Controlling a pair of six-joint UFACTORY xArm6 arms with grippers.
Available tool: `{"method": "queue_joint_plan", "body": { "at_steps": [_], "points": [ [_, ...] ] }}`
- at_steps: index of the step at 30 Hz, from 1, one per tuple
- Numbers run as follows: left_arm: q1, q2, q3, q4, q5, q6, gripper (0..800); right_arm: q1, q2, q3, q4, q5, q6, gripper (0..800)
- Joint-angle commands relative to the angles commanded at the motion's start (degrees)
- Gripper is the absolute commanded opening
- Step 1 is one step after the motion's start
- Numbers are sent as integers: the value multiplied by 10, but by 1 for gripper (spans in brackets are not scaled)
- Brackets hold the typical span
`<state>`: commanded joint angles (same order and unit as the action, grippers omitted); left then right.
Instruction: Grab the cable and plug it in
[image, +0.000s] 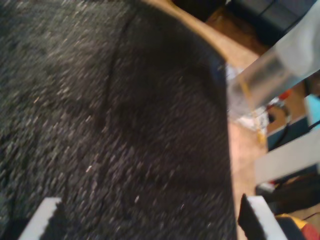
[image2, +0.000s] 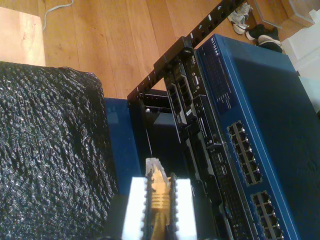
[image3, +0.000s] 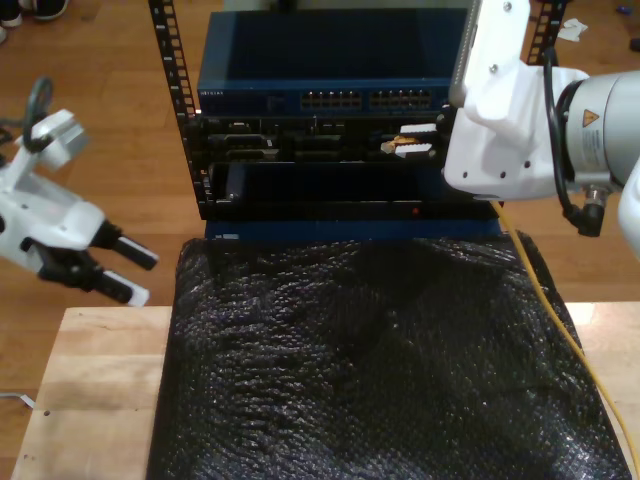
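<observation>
The thin yellow-orange network cable (image2: 159, 202), its clear plastic plug forward, sits clamped between the white jaws of my second gripper (image2: 159, 200), near the ports of the black and blue rack equipment (image3: 330, 140). My first gripper (image3: 105, 265) hangs with jaws parted, holding nothing, beside the black textured mat (image3: 380, 370) on the wooden counter (image3: 90, 390).

Yellow-orange cable (image3: 560, 320), glossy crinkled black sheet (image3: 380, 370), blue switch (image3: 330, 60), pale wooden table (image3: 90, 390)
</observation>
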<state>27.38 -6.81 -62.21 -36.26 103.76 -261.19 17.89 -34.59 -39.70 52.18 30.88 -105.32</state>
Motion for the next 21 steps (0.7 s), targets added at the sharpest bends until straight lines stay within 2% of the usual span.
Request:
{"method": "queue_joint_plan", "body": {
  "at_steps": [4,13,21],
  "points": [
    [18,0,-1,55,-6,44,798,0,0,0,0,0,0,0],
    [87,0,0,128,-18,178,798,0,0,0,1,0,0,0],
    [168,0,3,156,-32,320,798,0,0,0,1,0,0,0]
  ]
}}
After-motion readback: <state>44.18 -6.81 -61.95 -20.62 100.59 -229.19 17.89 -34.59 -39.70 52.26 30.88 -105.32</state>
